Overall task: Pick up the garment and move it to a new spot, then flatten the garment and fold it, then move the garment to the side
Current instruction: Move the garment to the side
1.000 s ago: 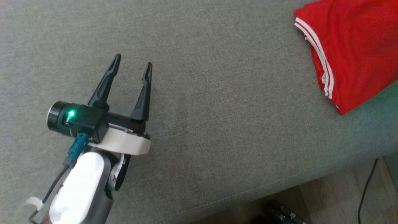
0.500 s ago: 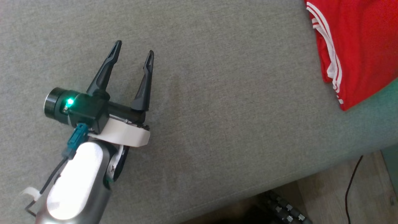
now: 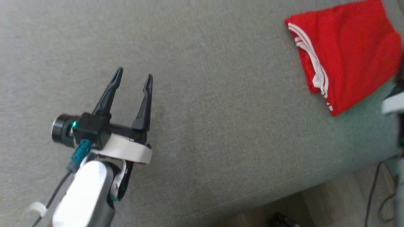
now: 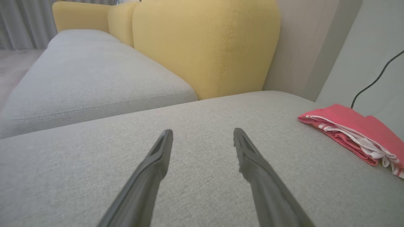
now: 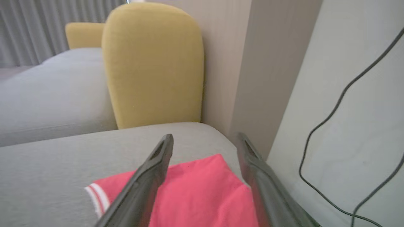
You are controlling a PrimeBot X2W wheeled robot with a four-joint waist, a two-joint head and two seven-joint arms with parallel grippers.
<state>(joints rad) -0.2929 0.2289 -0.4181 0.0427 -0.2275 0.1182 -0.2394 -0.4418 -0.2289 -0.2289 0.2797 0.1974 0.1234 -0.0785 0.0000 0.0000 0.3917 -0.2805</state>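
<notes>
The garment (image 3: 344,53) is red with white stripes and lies folded at the right end of the grey sofa seat (image 3: 214,104). In the left wrist view the garment (image 4: 353,132) rests at the right, well clear of my fingers. My left gripper (image 3: 134,75) hovers open over bare cushion at the lower left, nothing between its fingers (image 4: 157,164). My right gripper (image 5: 205,140) stands open just above the garment (image 5: 195,192), fingers spread with nothing held. A blurred piece of the right arm (image 3: 396,104) shows at the head view's right edge.
Yellow back cushions (image 4: 202,44) stand behind the seat, and a second grey seat (image 4: 79,75) lies further left. A pale wall with a black cable (image 5: 341,104) borders the sofa's right end. Wooden floor (image 3: 341,201) and a cable run below the seat's front edge.
The head camera has shifted, so the whole garment now shows. Part of the right arm has come into the right edge. The left gripper stays open over the cushion.
</notes>
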